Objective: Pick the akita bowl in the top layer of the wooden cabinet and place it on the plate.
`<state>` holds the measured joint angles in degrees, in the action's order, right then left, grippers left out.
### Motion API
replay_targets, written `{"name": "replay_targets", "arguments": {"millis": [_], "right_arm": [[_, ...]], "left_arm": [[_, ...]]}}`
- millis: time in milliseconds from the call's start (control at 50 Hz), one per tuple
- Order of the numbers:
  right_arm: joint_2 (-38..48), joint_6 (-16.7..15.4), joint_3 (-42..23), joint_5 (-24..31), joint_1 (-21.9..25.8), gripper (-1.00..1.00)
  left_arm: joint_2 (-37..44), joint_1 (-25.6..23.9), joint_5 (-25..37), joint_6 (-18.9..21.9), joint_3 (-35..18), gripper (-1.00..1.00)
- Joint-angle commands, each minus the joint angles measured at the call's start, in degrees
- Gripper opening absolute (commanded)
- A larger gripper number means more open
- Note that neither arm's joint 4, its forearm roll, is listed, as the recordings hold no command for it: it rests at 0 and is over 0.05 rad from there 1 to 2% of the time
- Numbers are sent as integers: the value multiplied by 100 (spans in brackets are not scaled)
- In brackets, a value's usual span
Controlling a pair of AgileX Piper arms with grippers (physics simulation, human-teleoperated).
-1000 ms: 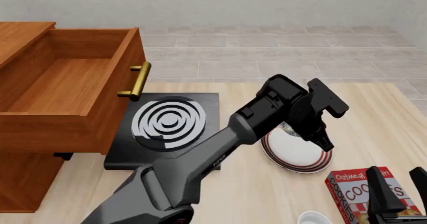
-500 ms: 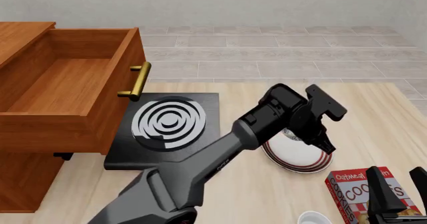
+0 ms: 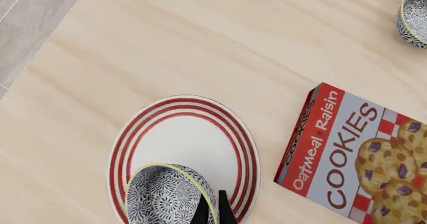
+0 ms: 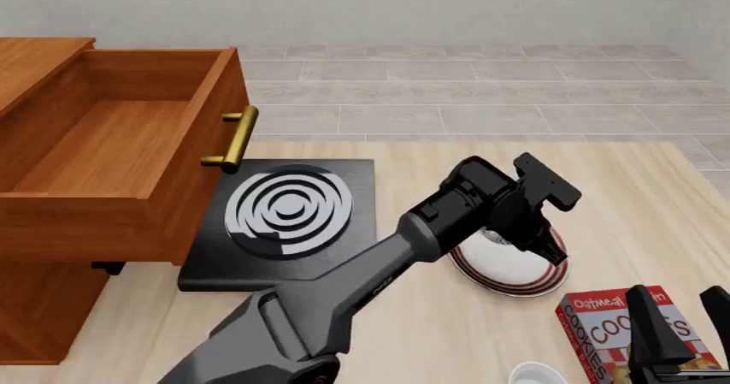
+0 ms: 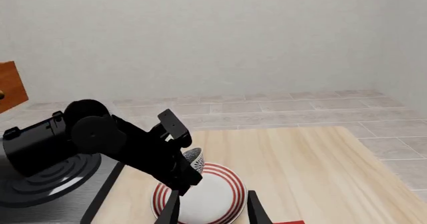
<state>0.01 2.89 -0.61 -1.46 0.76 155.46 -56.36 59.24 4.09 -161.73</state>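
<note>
The akita bowl (image 3: 163,196), white with a dense dark pattern, hangs tilted over the near part of the red-ringed plate (image 3: 190,139). My left gripper (image 3: 213,211) is shut on its rim. From the front, the left arm covers most of the bowl (image 4: 493,236), and the left gripper (image 4: 545,240) sits low over the plate (image 4: 519,274). The top layer (image 4: 108,140) of the wooden cabinet (image 4: 40,303) stands pulled open and holds nothing. My right gripper (image 5: 213,211) is open at the table's near right, pointing toward the plate (image 5: 213,191).
A black stove slab (image 4: 285,217) with white spiral rings lies left of the plate. An oatmeal raisin cookies box (image 4: 616,328) lies near the front right edge, with a dark-patterned white bowl (image 4: 534,374) beside it. The drawer's brass handle (image 4: 234,140) juts out over the stove.
My left gripper has come down and slightly nearer with the bowl, closing on the plate. The right arm has not moved.
</note>
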Motion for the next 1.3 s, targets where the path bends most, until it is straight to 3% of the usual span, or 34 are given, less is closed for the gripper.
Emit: {"name": "replay_targets", "arguments": {"millis": [20,1300], "right_arm": [[0,2,1,0,-3,100],[0,2,6,-4,0,100]], "left_arm": [[117,36,-195,-102,-24,-100],[620,39,-599,-491,-33,-100]]}}
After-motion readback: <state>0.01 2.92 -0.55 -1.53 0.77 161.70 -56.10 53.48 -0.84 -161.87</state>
